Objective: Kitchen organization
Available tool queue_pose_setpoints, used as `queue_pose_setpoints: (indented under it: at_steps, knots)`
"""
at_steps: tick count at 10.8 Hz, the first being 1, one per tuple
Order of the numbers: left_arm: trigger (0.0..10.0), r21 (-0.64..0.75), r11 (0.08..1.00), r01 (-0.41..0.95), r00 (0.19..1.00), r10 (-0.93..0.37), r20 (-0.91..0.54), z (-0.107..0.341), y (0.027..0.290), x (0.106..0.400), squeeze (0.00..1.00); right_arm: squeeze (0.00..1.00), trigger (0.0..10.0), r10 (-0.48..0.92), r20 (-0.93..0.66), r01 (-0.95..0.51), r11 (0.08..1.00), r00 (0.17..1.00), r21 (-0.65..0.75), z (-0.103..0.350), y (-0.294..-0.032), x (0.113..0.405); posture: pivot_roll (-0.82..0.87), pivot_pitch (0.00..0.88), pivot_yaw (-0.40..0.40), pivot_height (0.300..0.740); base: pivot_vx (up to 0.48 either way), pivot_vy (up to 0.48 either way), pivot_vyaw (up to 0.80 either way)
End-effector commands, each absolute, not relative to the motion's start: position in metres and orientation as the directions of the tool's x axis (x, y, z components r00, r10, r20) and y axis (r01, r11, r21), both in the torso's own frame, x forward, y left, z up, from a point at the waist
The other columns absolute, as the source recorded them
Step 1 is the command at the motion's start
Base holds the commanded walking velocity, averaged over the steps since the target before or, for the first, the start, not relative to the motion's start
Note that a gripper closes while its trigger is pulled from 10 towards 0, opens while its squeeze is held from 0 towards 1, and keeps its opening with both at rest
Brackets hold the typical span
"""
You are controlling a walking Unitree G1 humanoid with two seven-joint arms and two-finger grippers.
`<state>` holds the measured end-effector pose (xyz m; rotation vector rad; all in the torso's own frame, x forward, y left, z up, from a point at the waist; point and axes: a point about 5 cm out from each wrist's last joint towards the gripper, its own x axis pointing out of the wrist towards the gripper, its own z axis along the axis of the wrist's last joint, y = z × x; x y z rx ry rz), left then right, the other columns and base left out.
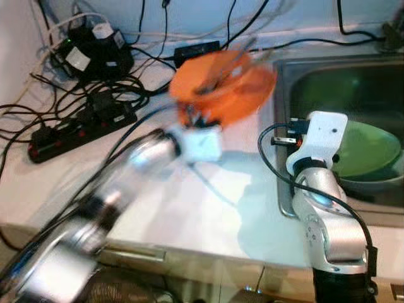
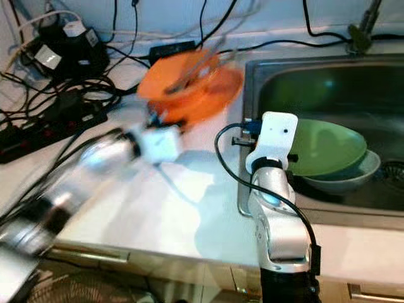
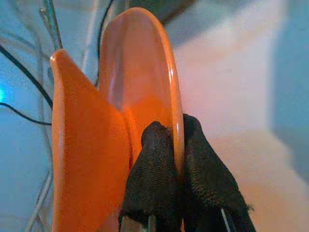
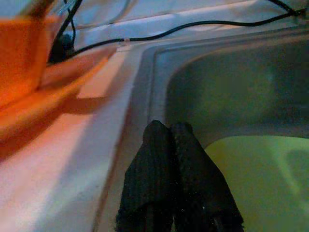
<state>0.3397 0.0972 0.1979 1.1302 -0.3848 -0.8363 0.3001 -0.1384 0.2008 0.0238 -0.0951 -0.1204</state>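
Orange plate lifted over the desk
My left gripper (image 3: 178, 159) pinches the round orange plastic plate's (image 3: 140, 87) rim, held edge-on; my right gripper (image 4: 171, 159), pressed together, hangs above the steel sink (image 1: 287, 82).

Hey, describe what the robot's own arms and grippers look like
Both arms are silver, rounded metal segments. The right arm has a white, boxy wrist housing, a black cable looping alongside and a black base section. The left arm is motion-blurred, with a white wrist block. Each gripper's fingers are long, black and coarse-textured, as on the left gripper.

Glossy orange plastic plate (image 3: 140, 72); brushed metal sink (image 2: 303, 76); woven-cloth tool fingers (image 3: 154, 179).
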Motion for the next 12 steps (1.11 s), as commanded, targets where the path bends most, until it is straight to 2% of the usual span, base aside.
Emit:
queue_pose_setpoints:
  at_steps: [1, 3, 7, 10, 11, 12]
  knots:
    - [10.0, 0.825, 0.036, 0.564, 0.558, -0.753, -0.349, 0.156, 0.113, 0.314, 0.0, 0.0, 10.0, -0.101, 0.092, 0.097, 0.994, 0.991, 0.05, 0.199, -0.13, 0.302, 0.05, 0.152, 0.198, 0.74, 0.0, 0.0, 0.0]
    - [10.0, 0.817, -0.045, 0.576, 0.486, -0.784, -0.386, 0.162, 0.125, 0.286, 0.0, 0.0, 10.0, -0.091, 0.095, 0.086, 0.994, 0.991, 0.062, 0.198, -0.126, 0.305, 0.07, 0.149, 0.198, 0.74, 0.0, 0.0, 0.0]
    - [10.0, 0.809, -0.123, 0.574, 0.457, -0.772, -0.442, 0.163, 0.15, 0.247, 0.0, 0.0, 10.0, -0.087, 0.103, 0.078, 0.993, 0.991, 0.085, 0.196, -0.121, 0.314, 0.12, 0.126, 0.195, 0.74, 0.0, 0.0, 0.0]
    - [10.0, 0.813, -0.079, 0.576, 0.472, -0.78, -0.41, 0.159, 0.151, 0.237, 0.0, 0.0, 10.0, -0.105, 0.123, 0.095, 0.992, 0.987, 0.083, 0.198, -0.127, 0.32, 0.12, 0.106, 0.185, 0.74, 0.0, 0.0, 0.0]
    - [10.0, 0.812, -0.069, 0.58, 0.473, -0.783, -0.405, 0.158, 0.15, 0.237, 0.37, 0.0, 10.0, -0.108, 0.127, 0.098, 0.992, 0.986, 0.082, 0.199, -0.128, 0.32, 0.12, 0.103, 0.184, 0.74, 0.0, 0.0, 0.0]
    - [10.0, 0.808, -0.055, 0.587, 0.475, -0.785, -0.398, 0.157, 0.15, 0.238, 1.0, 0.0, 10.0, -0.113, 0.137, 0.103, 0.991, 0.984, 0.079, 0.201, -0.131, 0.322, 0.11, 0.091, 0.18, 0.74, 0.0, 0.0, 0.0]
